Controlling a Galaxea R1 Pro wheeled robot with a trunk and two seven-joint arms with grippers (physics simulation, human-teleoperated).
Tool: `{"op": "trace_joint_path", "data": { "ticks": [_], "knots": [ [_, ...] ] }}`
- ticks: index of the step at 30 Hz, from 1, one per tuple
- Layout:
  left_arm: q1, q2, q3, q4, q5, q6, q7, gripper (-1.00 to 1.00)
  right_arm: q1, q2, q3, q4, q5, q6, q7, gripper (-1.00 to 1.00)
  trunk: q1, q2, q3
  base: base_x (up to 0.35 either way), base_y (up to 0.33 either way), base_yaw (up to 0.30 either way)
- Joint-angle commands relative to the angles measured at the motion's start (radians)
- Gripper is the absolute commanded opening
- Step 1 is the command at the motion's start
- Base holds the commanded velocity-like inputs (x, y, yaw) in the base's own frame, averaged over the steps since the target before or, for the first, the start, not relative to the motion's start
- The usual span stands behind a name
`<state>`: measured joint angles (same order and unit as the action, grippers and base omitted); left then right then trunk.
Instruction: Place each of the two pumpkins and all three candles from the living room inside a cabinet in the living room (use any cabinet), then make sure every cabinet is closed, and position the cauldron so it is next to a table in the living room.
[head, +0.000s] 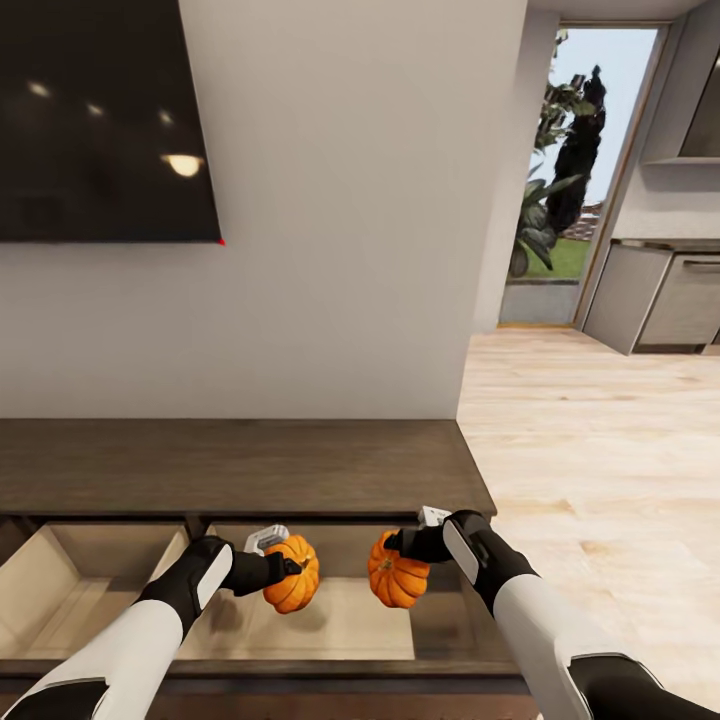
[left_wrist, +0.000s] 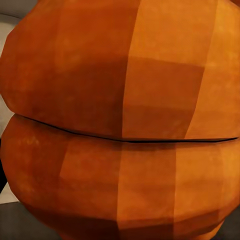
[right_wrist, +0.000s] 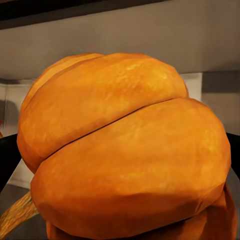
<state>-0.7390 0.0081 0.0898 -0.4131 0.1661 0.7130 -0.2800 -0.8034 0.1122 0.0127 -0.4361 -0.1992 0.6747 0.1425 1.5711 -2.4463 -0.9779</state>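
Pumpkins: left pumpkin (head: 293, 573) clenched in left gripper (head: 285, 567), right pumpkin (head: 397, 572) clenched in right gripper (head: 400, 550), both suspended side by side over the open cabinet drawer (head: 330, 625). Risk: collision between the near-touching pair, or a roll on release from height. Tipped sideways; right stem aimed left, left stem not discernible.

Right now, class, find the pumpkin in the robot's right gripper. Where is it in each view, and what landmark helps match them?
Head view: the right pumpkin sits low, right of centre, above the open cabinet drawer.
Right wrist view: the same pumpkin fills most of the picture.
Left wrist view: I can't place it; the orange here is probably the left pumpkin.
Shared landmark: the drawer's pale inside.
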Motion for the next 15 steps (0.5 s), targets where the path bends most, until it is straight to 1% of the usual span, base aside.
{"op": "trace_joint_path", "data": {
  "ticks": [1,15],
  "knots": [
    [0.0,0.0,0.005,-0.001,0.004,0.008,0.0,-1.0,0.0,0.0,0.001,-0.001,-0.006,0.005,-0.003,-1.0,0.0,0.0,-0.003,0.0,0.0,0.0],
    [0.0,-0.002,0.005,0.005,0.004,0.013,0.001,-1.0,0.0,0.0,0.001,0.001,-0.006,0.005,-0.003,-1.0,0.0,0.0,-0.025,0.0,0.0,0.0]
  ]
}}
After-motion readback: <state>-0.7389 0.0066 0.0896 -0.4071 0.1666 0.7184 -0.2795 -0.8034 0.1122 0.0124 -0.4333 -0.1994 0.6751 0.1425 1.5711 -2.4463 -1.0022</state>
